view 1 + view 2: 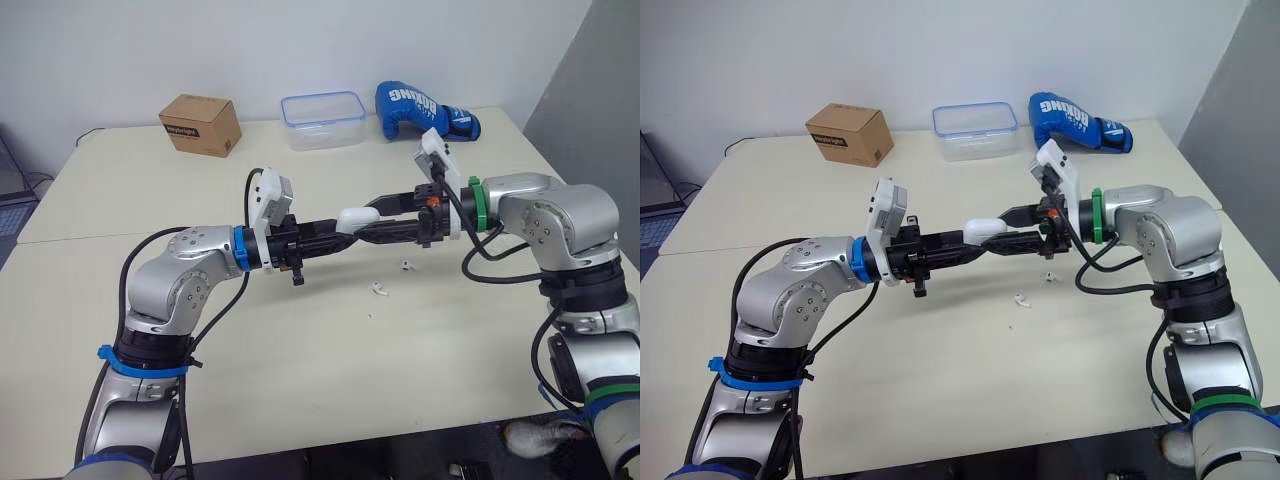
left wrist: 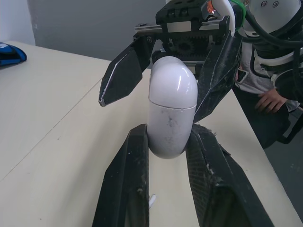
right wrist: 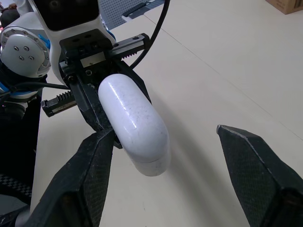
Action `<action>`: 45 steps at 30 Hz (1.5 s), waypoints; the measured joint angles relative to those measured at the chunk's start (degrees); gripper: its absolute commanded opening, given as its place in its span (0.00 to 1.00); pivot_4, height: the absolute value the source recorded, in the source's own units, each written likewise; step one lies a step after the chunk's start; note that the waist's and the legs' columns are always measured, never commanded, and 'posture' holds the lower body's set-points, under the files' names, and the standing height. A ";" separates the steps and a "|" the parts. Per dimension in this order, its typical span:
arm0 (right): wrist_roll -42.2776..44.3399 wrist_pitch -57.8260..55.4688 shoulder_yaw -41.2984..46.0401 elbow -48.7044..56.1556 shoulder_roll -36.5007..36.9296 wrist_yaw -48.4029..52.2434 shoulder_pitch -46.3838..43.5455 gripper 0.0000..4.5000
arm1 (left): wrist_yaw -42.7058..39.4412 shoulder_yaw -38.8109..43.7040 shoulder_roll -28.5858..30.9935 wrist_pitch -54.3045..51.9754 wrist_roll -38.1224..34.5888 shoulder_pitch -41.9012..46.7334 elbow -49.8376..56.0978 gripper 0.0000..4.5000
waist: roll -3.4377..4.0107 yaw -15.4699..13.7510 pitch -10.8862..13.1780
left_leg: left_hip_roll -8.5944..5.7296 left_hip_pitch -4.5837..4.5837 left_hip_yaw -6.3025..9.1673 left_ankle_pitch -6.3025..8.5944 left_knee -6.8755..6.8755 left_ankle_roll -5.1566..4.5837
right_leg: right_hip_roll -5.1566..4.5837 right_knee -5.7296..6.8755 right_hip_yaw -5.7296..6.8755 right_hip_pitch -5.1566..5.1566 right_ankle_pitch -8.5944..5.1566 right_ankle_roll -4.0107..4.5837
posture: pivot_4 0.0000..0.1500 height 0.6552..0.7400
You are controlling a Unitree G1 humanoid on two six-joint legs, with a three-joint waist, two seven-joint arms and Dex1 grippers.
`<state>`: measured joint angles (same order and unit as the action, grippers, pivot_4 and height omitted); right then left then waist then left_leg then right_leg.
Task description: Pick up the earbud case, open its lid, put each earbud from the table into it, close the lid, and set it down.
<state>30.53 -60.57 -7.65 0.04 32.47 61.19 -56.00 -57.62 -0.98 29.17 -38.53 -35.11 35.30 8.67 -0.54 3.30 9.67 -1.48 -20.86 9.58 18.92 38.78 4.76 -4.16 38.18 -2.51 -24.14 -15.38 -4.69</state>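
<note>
Head view: earbud case (image 1: 356, 216) held above counter (image 1: 300, 380), two earbuds (image 1: 379, 290) lying on it below; blue glove (image 1: 425, 108) lettered "BOXING".
Left wrist: left jaws clamped on case body.
Right wrist: right jaws apart, flanking lid end.

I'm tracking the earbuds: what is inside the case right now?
The inside is hidden: the case is closed, held in the left gripper. Two earbuds lie on the table, so they are outside it.

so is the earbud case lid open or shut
Shut: the earbud case, gripped by the left hand, shows just a thin closed seam between lid and body.
</note>
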 measured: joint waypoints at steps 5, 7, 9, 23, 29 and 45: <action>0.05 0.07 -0.42 -0.85 0.04 0.18 -1.06 0.79 | 0.16 0.31 0.31 0.00 -0.03 -1.00 0.07 0.16 | 0.00 0.00 0.00 | 0.00 0.00 0.00 0.00 0.00 0.00 | 0.00 -0.01 0.00 0.00 0.00 0.00 | 1.00 1.00; 0.09 0.09 -0.42 -1.43 0.04 0.36 -1.24 0.79 | 0.31 0.33 0.40 0.00 -0.03 -1.23 0.07 0.16 | 0.00 -0.01 0.00 | 0.00 0.00 0.00 0.00 0.00 0.00 | 0.00 0.00 0.00 0.00 0.00 0.00 | 1.00 1.00; 0.09 0.11 -0.42 -1.82 0.04 0.54 -1.42 0.79 | 0.44 0.33 0.48 0.01 -0.03 -1.35 0.08 0.16 | 0.00 -0.01 0.00 | 0.00 0.00 0.00 0.00 0.00 0.00 | 0.00 0.00 0.00 0.00 0.00 0.00 | 1.00 1.00; -0.22 2.09 -0.37 -5.78 -0.65 0.65 -4.29 0.79 | 0.62 0.20 0.58 0.01 -0.86 -3.11 2.72 0.16 | 0.00 -0.03 0.00 | 0.00 0.00 -0.01 0.00 -0.01 0.00 | 0.00 -0.03 -0.01 0.00 0.00 0.00 | 1.00 1.00; -0.20 2.76 -0.36 -7.85 -1.47 0.19 -5.96 0.79 | 0.69 0.14 0.41 0.22 -0.89 -3.14 2.79 0.16 | 0.00 0.01 0.00 | 0.01 0.00 0.00 0.00 -0.01 0.00 | 0.00 -0.01 0.00 0.00 0.00 0.00 | 1.00 1.00; -0.93 3.97 -1.45 -11.74 4.30 5.88 -10.31 0.79 | 0.69 3.12 3.36 3.27 -0.82 -5.54 2.47 0.16 | 0.00 0.00 0.00 | 0.01 -0.01 -0.02 0.00 -0.02 0.00 | 0.00 -0.03 -0.01 -0.01 0.00 0.00 | 1.00 1.00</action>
<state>29.60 -56.60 -9.09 -11.70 36.77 67.08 -66.31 -56.93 2.14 32.53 -35.26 -35.94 29.76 11.15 -0.53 3.30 9.67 -1.47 -20.86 9.56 18.92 38.75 4.76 -4.16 38.15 -2.51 -24.15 -15.38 -4.69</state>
